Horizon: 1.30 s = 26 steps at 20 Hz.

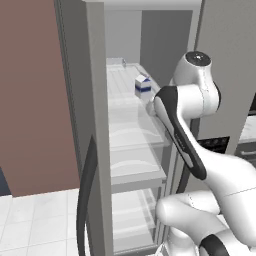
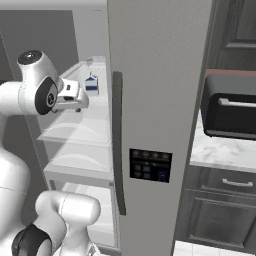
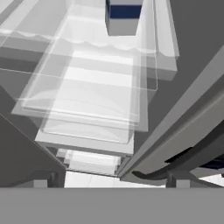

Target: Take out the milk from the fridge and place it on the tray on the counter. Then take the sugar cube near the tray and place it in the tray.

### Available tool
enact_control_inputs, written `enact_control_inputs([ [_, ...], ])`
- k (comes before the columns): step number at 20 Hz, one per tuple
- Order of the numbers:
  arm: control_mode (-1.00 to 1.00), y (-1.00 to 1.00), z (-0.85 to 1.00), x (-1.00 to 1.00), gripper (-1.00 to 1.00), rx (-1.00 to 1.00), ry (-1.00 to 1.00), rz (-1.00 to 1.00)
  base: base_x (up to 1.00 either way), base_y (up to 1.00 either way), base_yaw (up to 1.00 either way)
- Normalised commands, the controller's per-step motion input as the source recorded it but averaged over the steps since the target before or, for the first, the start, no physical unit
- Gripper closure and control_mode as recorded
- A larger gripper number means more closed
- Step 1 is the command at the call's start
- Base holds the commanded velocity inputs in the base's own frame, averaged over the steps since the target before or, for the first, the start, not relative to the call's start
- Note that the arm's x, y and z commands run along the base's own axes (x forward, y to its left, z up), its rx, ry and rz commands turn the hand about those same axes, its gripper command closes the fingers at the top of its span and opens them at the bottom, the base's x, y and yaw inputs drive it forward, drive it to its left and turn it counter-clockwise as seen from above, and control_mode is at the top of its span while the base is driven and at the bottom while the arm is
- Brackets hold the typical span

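The fingers (image 3: pixel 111 181) stand spread wide and hold nothing; only their dark tips (image 3: pixel 40 183) rise at the bottom of the hand view, so how they line up with the milk (image 3: pixel 124 16) has to be judged from the base views. There the hand sits at the front edge of an upper glass shelf (image 1: pixel 131 97) inside the open fridge (image 1: pixel 95 125), and the milk carton (image 1: pixel 142 85) stands upright on that shelf, a little further in and apart from the hand. The likely trouble is a push instead of a grasp: if the hand goes in off-centre or too low, one finger could nudge the light carton deeper or tip it over, or strike the shelf's front edge. The forearm also passes close to the fridge's right-hand wall and could scrape it. In the hand view the carton is cut off at the top edge, so its gabled top is out of frame. A small object at the back of the shelf (image 1: pixel 123 61) is too faint to name.
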Motion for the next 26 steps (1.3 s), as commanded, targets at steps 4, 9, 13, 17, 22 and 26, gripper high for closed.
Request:
enact_control_inputs([
  [4,-1.0,0.09,0.66,0.0,-1.0,0.0,0.03,0.0,0.0,0.0,0.0],
  [9,-1.0,0.05,0.45,0.22,-1.0,0.0,0.09,0.0,0.0,0.0,0.0],
  [13,-1.0,0.09,0.09,0.49,-1.0,-0.01,0.03,0.0,0.0,0.0,0.0],
  [17,-1.0,0.13,0.0,0.64,-1.0,-0.04,0.0,0.0,0.0,0.0,0.0],
  [22,-1.0,0.04,0.0,0.58,-1.0,-0.03,0.0,0.0,0.0,0.0,0.0],
  [26,-1.0,0.01,-0.03,0.54,-1.0,-0.01,0.0,0.0,0.0,0.0,0.0],
])
